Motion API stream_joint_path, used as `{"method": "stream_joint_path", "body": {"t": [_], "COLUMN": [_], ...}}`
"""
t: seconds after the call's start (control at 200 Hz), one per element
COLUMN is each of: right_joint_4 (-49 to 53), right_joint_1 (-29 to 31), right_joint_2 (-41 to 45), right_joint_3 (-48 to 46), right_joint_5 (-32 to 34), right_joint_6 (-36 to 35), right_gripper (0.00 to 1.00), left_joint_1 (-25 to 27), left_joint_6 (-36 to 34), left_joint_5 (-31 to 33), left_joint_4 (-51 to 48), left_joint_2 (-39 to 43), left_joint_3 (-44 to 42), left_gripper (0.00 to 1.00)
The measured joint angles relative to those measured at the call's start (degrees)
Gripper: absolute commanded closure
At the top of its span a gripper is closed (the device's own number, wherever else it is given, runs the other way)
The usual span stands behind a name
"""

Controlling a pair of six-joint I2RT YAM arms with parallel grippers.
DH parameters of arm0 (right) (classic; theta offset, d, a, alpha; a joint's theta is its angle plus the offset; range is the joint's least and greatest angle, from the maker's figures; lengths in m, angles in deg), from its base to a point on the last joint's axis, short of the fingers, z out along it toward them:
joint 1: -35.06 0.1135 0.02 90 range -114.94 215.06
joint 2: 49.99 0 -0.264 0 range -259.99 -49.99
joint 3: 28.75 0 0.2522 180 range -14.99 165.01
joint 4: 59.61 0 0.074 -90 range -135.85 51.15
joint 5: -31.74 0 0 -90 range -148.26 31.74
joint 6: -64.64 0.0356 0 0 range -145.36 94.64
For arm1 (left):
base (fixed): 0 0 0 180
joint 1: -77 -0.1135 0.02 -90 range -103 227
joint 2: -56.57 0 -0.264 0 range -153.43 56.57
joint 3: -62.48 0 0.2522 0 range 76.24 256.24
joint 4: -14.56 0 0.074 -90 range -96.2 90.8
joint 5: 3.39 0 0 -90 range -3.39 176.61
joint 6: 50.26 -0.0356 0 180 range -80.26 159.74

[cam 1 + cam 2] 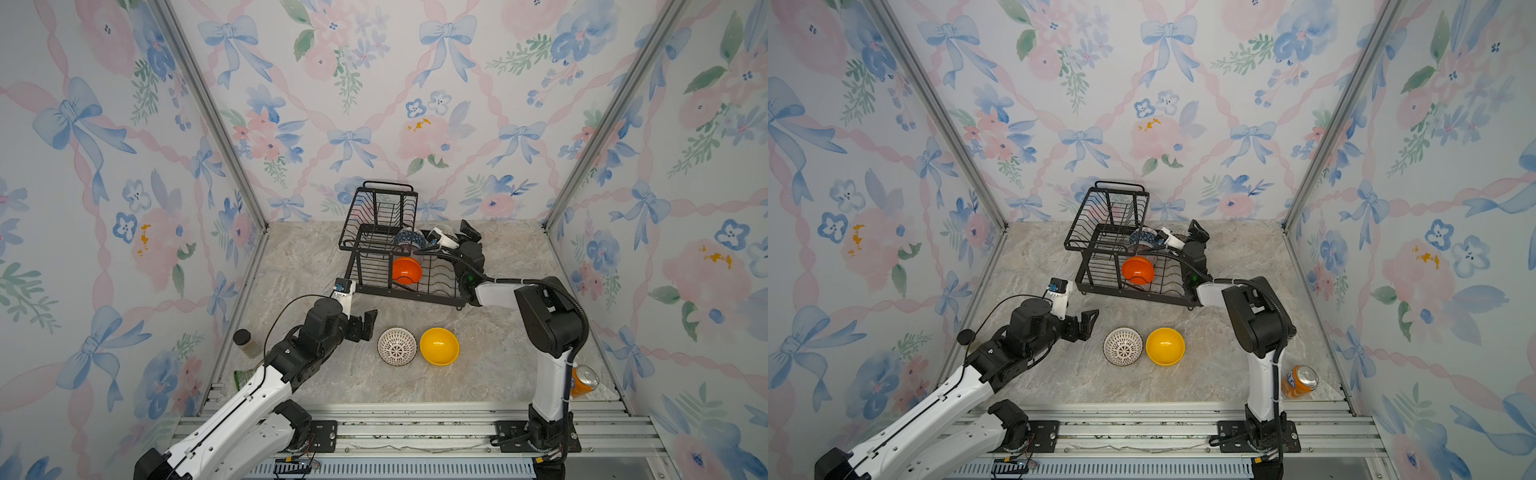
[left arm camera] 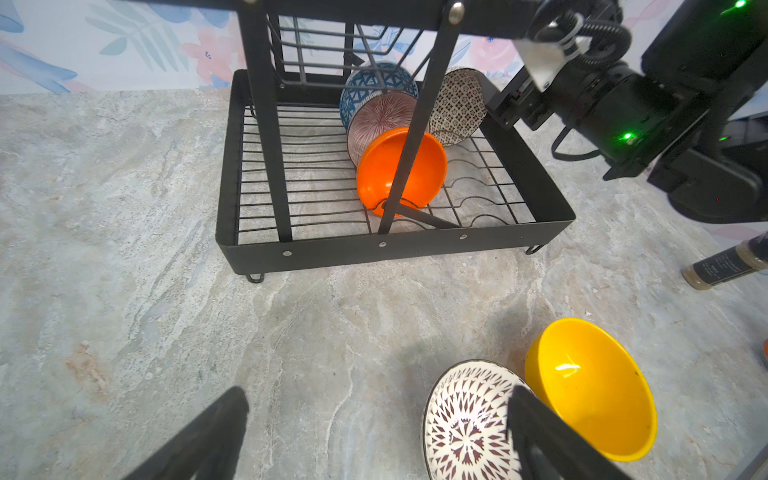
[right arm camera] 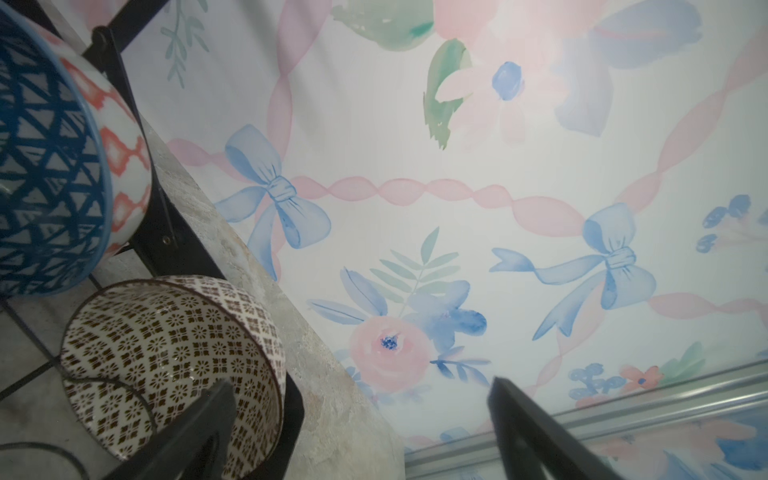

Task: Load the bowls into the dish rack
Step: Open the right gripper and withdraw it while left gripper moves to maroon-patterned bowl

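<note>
Right tool (image 3: pixel 361 386) released, jaws wide, beside the brown bowl (image 3: pixel 174 353) in the dish rack (image 2: pixel 395 245).
Left tool (image 2: pixel 376 395), spread empty, hangs by the white bowl (image 2: pixel 465 419) and yellow bowl (image 2: pixel 590 386) on the tabletop (image 2: pixel 124 249).

"What is in the black dish rack (image 2: pixel 332 249)?"

"Four bowls, all tipped on their sides on the bottom wires. The orange bowl (image 2: pixel 382 178) is in front. The pink striped bowl (image 2: pixel 374 120) leans behind it, then the blue triangle bowl (image 2: pixel 365 87). A brown patterned bowl (image 2: pixel 457 104) sits beside them."

"And on the stone table (image 2: pixel 124 208)?"

"A yellow bowl (image 2: pixel 594 386) and a brown-and-white star bowl (image 2: pixel 461 428), right next to each other, open side up. The left gripper (image 2: pixel 379 395) is spread wide and holds nothing. One finger (image 2: pixel 536 432) covers part of the star bowl."
</note>
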Motion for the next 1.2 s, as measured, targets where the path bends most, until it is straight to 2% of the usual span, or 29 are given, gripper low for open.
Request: {"method": "stream_joint_path", "body": {"t": [0.15, 0.345, 0.525, 0.705, 0.935, 1.2], "right_joint_4": [5.8, 19.4, 32.5, 40.6, 45.9, 46.4], "right_joint_1": [2.0, 6.3, 7.6, 7.2, 4.8, 2.1], "right_joint_2": [8.3, 16.2, 22.3, 27.9, 33.7, 33.9], "right_joint_3": [-2.9, -3.0, -3.0, -3.4, -7.0, -7.5], "right_joint_5": [1.3, 0.5, -5.2, -11.6, -18.6, -23.2], "right_joint_6": [7.9, 20.3, 33.1, 43.8, 51.8, 57.0], "right_gripper": [0.03, 0.03, 0.03, 0.03, 0.03, 0.03], "left_joint_1": [0.0, 0.0, 0.0, 0.0, 0.3, 2.9], "left_joint_6": [1.3, 2.8, 4.5, 6.6, 8.6, 11.5], "left_joint_5": [0.0, -0.5, -1.6, -1.9, -2.7, -3.7], "left_joint_4": [-0.1, 0.0, 0.0, 0.0, 0.8, 7.4], "left_joint_2": [-1.1, -2.9, -3.0, -2.5, -2.6, -6.9], "left_joint_3": [-1.6, -2.4, -3.3, -5.7, -8.2, -11.8], "left_gripper": [0.02, 0.02, 0.02, 0.02, 0.02, 0.02]}}
